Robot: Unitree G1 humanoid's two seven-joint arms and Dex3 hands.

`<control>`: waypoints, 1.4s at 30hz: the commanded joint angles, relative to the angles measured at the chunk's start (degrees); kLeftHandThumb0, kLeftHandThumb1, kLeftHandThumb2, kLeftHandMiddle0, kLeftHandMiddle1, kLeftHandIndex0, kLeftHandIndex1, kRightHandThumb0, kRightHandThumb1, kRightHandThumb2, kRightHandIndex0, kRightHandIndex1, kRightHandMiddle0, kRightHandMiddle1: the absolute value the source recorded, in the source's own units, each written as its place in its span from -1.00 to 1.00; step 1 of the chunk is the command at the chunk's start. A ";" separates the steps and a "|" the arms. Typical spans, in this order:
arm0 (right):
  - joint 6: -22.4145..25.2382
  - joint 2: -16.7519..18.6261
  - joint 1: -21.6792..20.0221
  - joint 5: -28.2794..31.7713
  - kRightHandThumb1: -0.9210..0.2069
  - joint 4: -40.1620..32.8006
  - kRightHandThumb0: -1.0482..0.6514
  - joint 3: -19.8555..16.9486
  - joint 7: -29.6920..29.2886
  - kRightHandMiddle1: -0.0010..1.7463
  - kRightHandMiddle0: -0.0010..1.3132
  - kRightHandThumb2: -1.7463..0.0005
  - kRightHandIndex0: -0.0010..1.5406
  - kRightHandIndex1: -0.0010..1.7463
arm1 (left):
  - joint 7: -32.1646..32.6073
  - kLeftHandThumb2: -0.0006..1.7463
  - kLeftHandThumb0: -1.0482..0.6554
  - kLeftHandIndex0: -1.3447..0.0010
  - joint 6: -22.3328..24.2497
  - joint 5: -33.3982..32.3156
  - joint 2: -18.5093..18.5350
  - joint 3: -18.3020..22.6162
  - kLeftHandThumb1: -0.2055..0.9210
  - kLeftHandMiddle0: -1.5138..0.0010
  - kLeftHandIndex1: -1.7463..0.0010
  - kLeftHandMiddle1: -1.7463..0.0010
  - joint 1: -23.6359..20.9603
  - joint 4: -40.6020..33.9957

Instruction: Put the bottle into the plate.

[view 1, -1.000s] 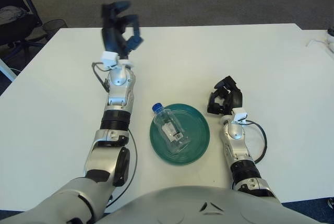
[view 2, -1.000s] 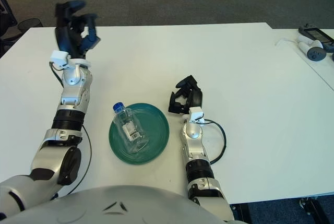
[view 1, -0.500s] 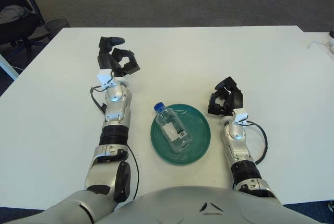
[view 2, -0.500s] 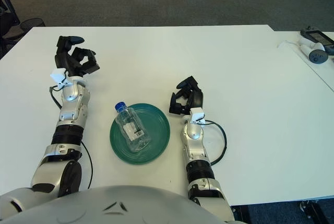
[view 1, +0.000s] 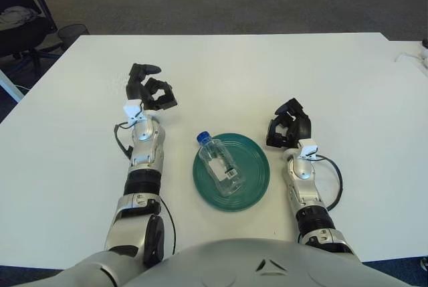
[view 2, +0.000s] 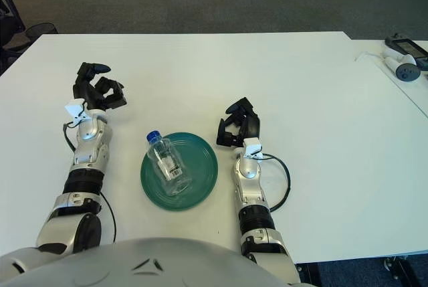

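Left hand point(view 1: 148, 89) has come way down since a second ago, when it was raised high and blurry near the far edge of the counter point(view 1: 221, 66); now it's low, off to the left of the plate point(view 1: 256, 163) and a bit farther back. Its fingers point(view 1: 165, 94) are loosely curled, spread a little, holding nothing. It isn't actually touching the surface.

Meanwhile the clear plastic bottle point(view 1: 219, 164) with the blue cap point(view 1: 202, 138) hasn't budged much: it's lying on its side in the green plate, cap end poking out over the plate's far-left rim, white label facing up. Body runs diagonally toward the plate's middle.

Right hand point(view 1: 288, 125) shows just right of the plate, about where it was before, fingers bent inward and gripping nothing. A black cable point(view 1: 336, 181) loops beside its forearm.

Off at the far right edge of the counter there's a white controller-looking gadget point(view 2: 404, 70). An office chair point(view 1: 20, 23) sits past the left corner.
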 commanded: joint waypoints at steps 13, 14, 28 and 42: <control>1.07 -0.02 5.80 -0.29 0.58 4.95 0.23 -0.50 -1.60 1.00 -0.08 -0.85 0.10 0.89 | -7.25 1.00 0.23 -0.05 -0.33 4.26 4.29 -4.07 -0.81 -0.26 -1.00 -0.86 3.45 5.45; 1.00 -0.02 5.77 -0.19 0.57 4.96 0.23 -0.55 -1.54 1.00 -0.08 -0.85 0.10 0.90 | -7.30 1.00 0.23 -0.05 -0.57 4.70 4.36 -4.41 -0.81 -0.26 -1.00 -0.86 3.50 6.09; 1.81 -0.30 6.17 0.27 0.55 3.32 0.23 -0.69 -1.18 1.00 -0.10 -0.83 0.09 0.90 | -6.94 0.99 0.23 -0.03 -8.47 7.31 3.07 -6.38 -0.78 -0.24 -1.00 -0.89 1.58 19.60; 2.11 -0.56 5.92 0.12 0.56 3.40 0.23 -0.85 -1.05 1.00 -0.09 -0.84 0.09 0.90 | -6.60 0.99 0.23 -0.03 -14.51 8.43 1.05 -8.42 -0.78 -0.22 -1.00 -0.90 2.35 22.59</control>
